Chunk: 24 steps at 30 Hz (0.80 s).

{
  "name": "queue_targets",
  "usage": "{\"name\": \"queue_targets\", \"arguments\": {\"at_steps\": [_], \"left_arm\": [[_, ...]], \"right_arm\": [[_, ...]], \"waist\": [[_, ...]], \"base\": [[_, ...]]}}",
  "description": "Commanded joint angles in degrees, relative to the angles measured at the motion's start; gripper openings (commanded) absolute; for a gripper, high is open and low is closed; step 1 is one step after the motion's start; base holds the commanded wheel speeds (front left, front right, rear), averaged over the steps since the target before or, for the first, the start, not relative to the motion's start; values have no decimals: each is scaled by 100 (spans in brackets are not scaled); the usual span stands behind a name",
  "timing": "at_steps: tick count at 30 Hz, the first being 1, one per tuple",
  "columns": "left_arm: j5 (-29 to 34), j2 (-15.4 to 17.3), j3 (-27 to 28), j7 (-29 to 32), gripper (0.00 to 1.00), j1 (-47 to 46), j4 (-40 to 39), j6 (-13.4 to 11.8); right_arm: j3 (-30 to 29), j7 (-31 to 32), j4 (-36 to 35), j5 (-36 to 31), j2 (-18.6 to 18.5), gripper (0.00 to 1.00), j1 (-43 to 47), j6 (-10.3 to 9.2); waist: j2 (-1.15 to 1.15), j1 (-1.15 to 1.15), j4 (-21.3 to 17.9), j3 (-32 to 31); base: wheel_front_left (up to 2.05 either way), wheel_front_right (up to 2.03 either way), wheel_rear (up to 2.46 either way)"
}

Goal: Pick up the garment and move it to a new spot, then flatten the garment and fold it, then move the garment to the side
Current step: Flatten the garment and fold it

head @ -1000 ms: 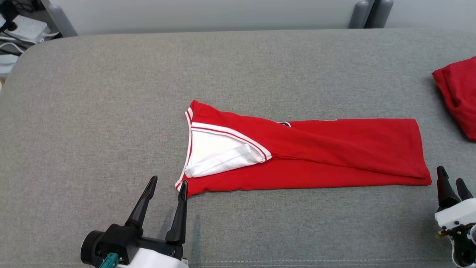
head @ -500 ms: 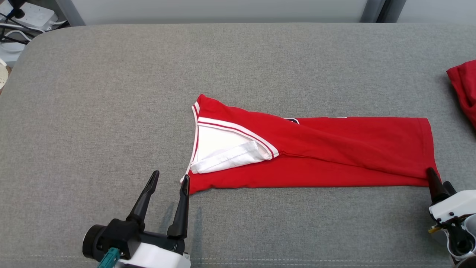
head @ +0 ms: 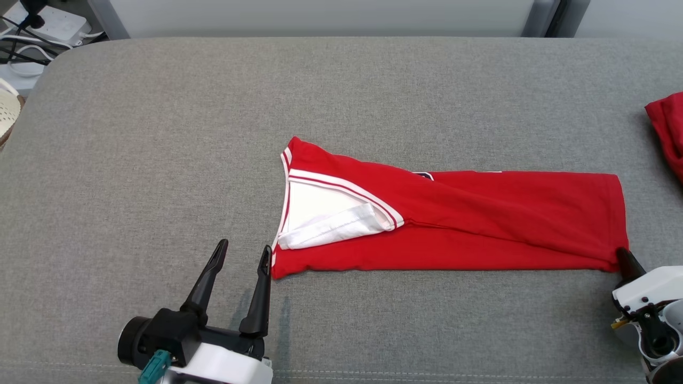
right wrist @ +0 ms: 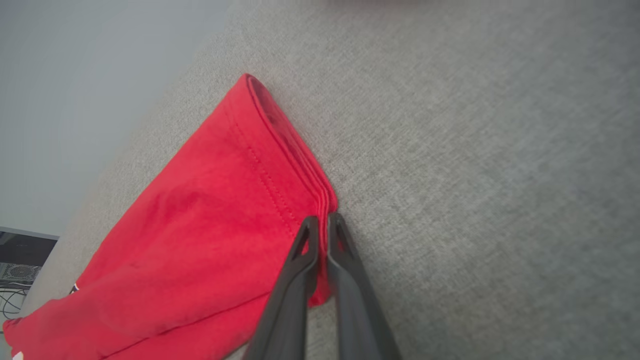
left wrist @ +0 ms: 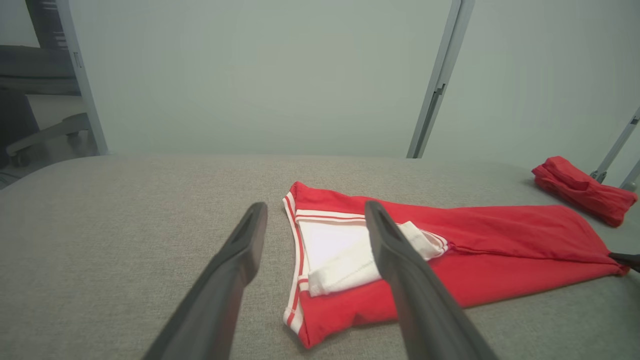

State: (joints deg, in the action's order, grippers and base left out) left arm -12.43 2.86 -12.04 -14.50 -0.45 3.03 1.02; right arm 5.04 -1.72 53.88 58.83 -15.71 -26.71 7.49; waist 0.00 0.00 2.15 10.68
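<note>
The red garment [head: 480, 224] with white-trimmed collar lies folded lengthwise into a long strip on the grey padded surface [head: 160, 133]. My left gripper [head: 244, 246] stands open just near the collar-end corner, fingers apart and not touching the cloth. In the left wrist view the garment [left wrist: 500, 235] lies just past that open gripper [left wrist: 315, 207]. My right gripper [head: 621, 256] is at the hem-end near corner. In the right wrist view, this gripper [right wrist: 322, 218] is shut on the garment's [right wrist: 200, 225] layered hem edge.
A second red folded cloth [head: 667, 128] lies at the far right edge, also seen as the cloth [left wrist: 580, 187] in the left wrist view. A power strip with cables [head: 42, 21] and a white basket [head: 8, 109] sit off the surface's left end.
My right gripper moved up to the garment's near right corner and shut on the hem. The head camera shifted slightly. The left gripper stayed open in place.
</note>
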Motion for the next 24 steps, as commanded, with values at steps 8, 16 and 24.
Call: {"name": "queue_targets", "arguments": {"at_steps": [8, 16, 24], "left_arm": [[73, 6, 206, -50, 100, -188, -120, 52], [59, 3, 214, -50, 100, -211, -97, 3], [-16, 2, 130, -50, 100, -197, -42, -48]], "right_arm": [[250, -501, -340, 117, -485, 0, -74, 0], [372, -737, -695, 191, -848, 0, -60, 0], [681, -875, -1952, 202, -801, 0, 166, 0]], "waist": [[0, 0, 12, -54], [0, 0, 94, -82], [0, 0, 271, -161]], "base": [[0, 0, 0], [0, 0, 0], [0, 0, 0]]}}
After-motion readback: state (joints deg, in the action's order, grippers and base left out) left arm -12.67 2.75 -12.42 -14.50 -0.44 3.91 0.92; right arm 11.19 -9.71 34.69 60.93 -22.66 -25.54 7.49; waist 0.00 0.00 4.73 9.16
